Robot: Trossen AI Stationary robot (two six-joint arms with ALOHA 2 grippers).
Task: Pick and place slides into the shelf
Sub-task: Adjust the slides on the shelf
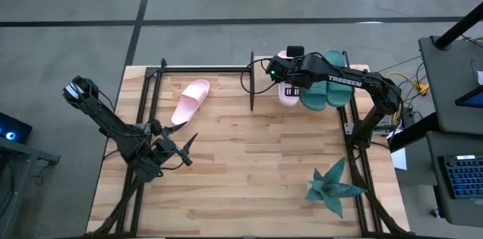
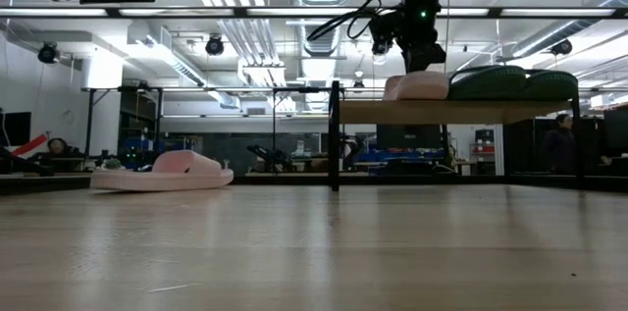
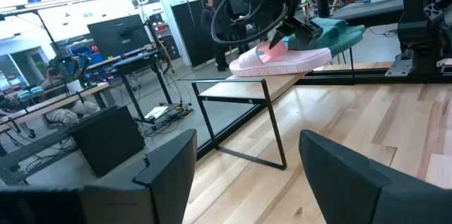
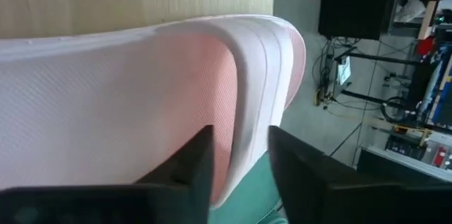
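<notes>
Pink slide (image 4: pixel 141 104) sits released under right gripper (image 4: pixel 240 160) jaws on shelf (image 2: pixel 442 111) beside both teal slides (image 1: pixel 326 88); second pink slide (image 1: pixel 191 102) remains on the table; left gripper (image 1: pixel 179 151) waits open.

The right arm reached across to the shelf (image 1: pixel 332 88), its tool (image 4: pixel 240 155) low over the board, fingers (image 4: pixel 189 164) set narrowly apart. The left arm waited folded well away from the shelf, its tool (image 1: pixel 179 151) spread open.

Pink slide (image 1: pixel 287 93) on shelf (image 1: pixel 355 97) mostly hidden under right end effector (image 1: pixel 289 74); teal slides (image 1: pixel 326 88) partly covered by arm.
</notes>
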